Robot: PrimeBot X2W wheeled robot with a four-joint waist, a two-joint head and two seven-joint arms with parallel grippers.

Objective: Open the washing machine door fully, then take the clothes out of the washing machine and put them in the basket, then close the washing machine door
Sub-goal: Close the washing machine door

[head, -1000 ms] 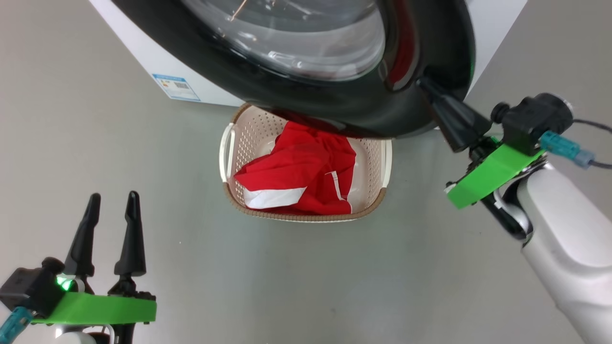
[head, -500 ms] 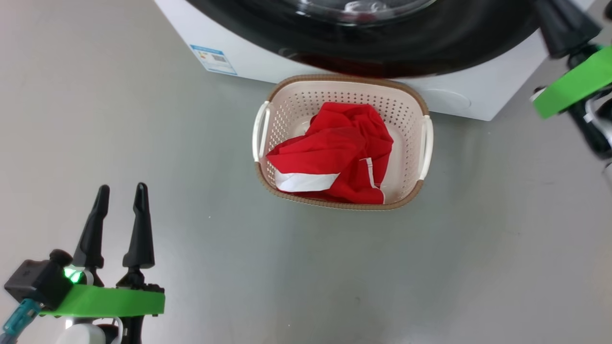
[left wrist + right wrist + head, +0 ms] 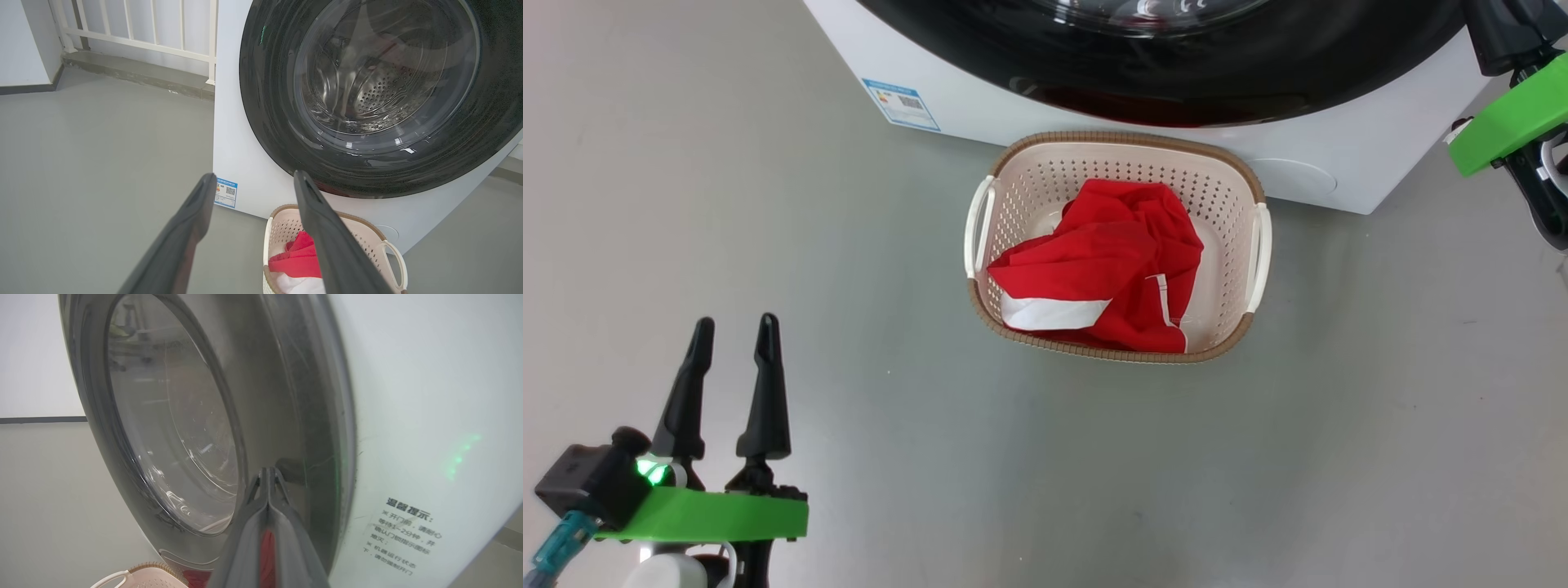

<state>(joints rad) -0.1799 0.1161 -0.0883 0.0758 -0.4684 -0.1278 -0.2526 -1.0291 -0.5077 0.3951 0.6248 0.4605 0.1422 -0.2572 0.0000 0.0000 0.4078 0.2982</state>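
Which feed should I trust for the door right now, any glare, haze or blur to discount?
Head view: sharp, evenly lit; the glossy washing machine door mirrors the red clothes. Left wrist view: glare streaks on the glass, drum holes readable; left tool out of focus. Right wrist view: hazy, low contrast; right tool blurred close up, green glow on the white washing machine.

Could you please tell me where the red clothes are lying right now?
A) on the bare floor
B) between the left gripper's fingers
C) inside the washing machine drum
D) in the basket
D: the clothes lie bunched inside the basket, which stands just in front of the washing machine.
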